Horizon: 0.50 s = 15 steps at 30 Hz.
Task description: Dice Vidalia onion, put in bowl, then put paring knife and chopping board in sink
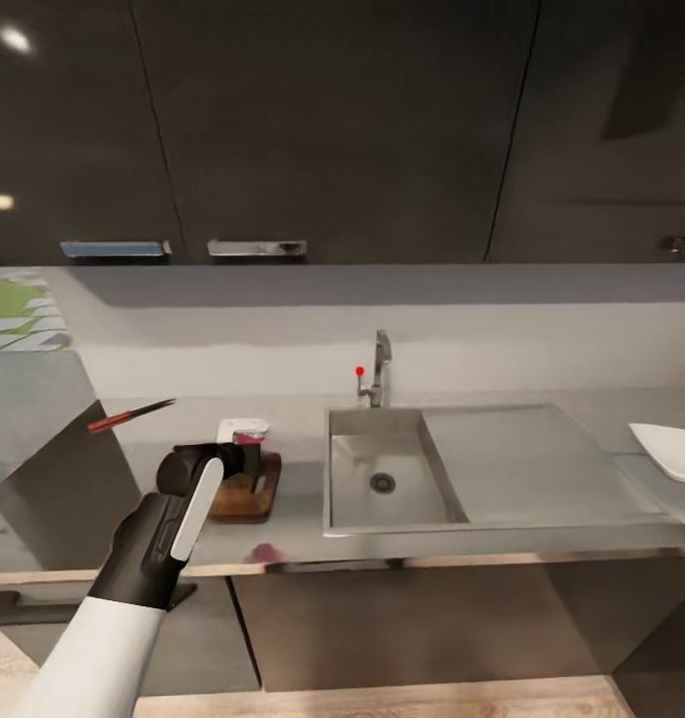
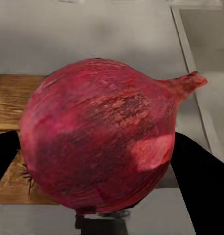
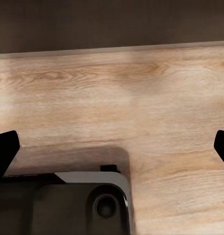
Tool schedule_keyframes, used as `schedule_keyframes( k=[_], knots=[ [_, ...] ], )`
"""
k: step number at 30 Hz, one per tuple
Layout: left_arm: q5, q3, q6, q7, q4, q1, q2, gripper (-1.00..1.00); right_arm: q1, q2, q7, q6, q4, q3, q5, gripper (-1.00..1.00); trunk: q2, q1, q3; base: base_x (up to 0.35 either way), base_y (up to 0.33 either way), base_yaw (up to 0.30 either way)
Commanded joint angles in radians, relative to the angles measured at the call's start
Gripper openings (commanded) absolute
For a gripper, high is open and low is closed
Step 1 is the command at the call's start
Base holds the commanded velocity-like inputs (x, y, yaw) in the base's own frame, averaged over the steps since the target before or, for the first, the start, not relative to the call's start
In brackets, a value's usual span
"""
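Note:
My left gripper (image 1: 244,441) is shut on the Vidalia onion (image 1: 250,436), holding it just above the dark brown chopping board (image 1: 244,496) on the countertop (image 1: 302,424). In the left wrist view the pinkish-red onion (image 2: 97,132) sits between the black fingers (image 2: 202,188), with the board (image 2: 14,100) beneath it. The red-handled paring knife (image 1: 131,415) lies on the counter left of the board. The steel sink (image 1: 354,469) is to the board's right. A white bowl (image 1: 671,451) sits at the far right. My right gripper (image 3: 112,147) is open over the wooden floor.
A chrome tap (image 1: 381,367) with a red knob stands behind the sink, and a drainboard (image 1: 521,459) lies to its right. Dark cabinets hang overhead. The robot's base (image 3: 63,205) is below the right gripper.

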State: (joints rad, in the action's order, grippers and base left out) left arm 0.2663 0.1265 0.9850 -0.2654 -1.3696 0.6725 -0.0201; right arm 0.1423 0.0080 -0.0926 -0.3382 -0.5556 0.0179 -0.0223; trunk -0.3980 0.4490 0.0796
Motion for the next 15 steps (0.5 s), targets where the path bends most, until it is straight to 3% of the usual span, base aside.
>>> schedule_keyframes(
  k=[1,9,15],
  knots=[
    [0.01,0.001,0.003,-0.009,0.001,0.001,0.0,-1.0,0.0,0.0,-0.004,-0.001,-0.002,0.002,-0.002,1.0,-0.002,0.001,0.001,0.166,0.262,0.069],
    [0.01,0.002,0.004,-0.009,0.012,0.001,0.0,-1.0,0.0,0.0,-0.004,-0.001,-0.002,0.002,-0.002,1.0,-0.002,0.001,-0.001,0.15,0.243,0.018],
    [0.01,0.004,0.003,-0.009,0.027,0.001,0.0,-1.0,0.0,-0.003,-0.004,-0.002,-0.003,0.002,-0.002,1.0,-0.002,0.001,-0.001,0.022,0.053,0.001]
  ],
)
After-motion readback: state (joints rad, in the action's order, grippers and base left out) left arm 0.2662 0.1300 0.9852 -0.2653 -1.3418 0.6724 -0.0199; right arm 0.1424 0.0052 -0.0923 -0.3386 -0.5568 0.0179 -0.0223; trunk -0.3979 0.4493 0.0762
